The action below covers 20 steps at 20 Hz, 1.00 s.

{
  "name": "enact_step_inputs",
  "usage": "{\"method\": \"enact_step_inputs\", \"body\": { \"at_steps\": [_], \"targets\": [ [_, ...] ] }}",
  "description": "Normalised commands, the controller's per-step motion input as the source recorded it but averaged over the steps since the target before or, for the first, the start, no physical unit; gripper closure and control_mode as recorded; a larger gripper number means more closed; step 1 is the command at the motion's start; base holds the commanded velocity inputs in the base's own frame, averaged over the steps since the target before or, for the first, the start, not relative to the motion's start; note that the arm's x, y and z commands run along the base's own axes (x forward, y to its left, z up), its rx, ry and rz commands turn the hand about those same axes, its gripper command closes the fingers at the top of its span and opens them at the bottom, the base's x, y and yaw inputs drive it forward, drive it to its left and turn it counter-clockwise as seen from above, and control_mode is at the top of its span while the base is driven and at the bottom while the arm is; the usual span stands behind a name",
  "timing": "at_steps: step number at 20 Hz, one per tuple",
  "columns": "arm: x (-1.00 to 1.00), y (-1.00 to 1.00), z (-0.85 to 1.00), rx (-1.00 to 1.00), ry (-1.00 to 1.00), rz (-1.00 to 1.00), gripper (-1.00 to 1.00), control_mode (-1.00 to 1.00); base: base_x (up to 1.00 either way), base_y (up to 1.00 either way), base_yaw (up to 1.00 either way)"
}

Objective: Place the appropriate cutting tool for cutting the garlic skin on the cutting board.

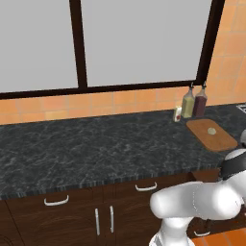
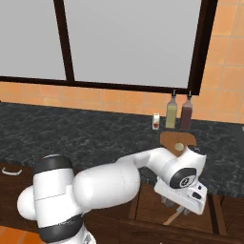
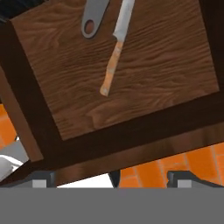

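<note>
**End effector wide open above an open drawer holding the knife**

The dark speckled surface (image 1: 96, 144) runs across the kitchen under a large window (image 1: 120, 43), with an orange tiled wall behind it and dark wooden cabinets below. The white arm (image 2: 109, 183) bends low in front of the cabinets, its hand reaching down below the surface edge.

In the hand view, a wooden drawer (image 3: 175, 57) with a dark rim lies open under the hand, orange floor tiles showing beyond its edge. The cutting board (image 1: 211, 134) lies flat on the surface towards its right end, close to the back wall. Just behind the board stand two bottles (image 1: 193, 102), one yellowish and one dark red, touching or nearly so, with a small white shaker (image 1: 178, 114) just beside them.

Inside the drawer lies a knife (image 3: 114, 52) with a grey blade and a pale orange-brown handle, slightly slanted. Beside its blade sits a grey utensil handle (image 3: 92, 19) with a hole in its end, apart from the knife.

The end effector (image 3: 111, 179) hovers above the drawer's near rim, its fingers spread fully apart and gripping nothing.

The garlic (image 1: 211, 130) rests on the cutting board, near its middle.
</note>
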Motion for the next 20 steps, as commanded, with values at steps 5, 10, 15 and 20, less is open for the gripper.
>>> {"method": "enact_step_inputs", "body": {
  "at_steps": [5,10,15,20],
  "targets": [
    [0.00,-0.19,-0.41,0.03,0.16,0.00,-1.00,-1.00,0.00,0.00,0.00],
    [0.00,-0.11,-0.30,0.02,0.16,0.00,-1.00,-1.00,0.00,0.00,0.00],
    [0.00,-0.08,-0.28,0.09,0.05,0.01,-1.00,-1.00,0.00,0.00,0.00],
    [0.10,-0.08,-0.31,0.05,0.03,0.08,-1.00,-1.00,0.00,0.00,0.00]
  ]
}}
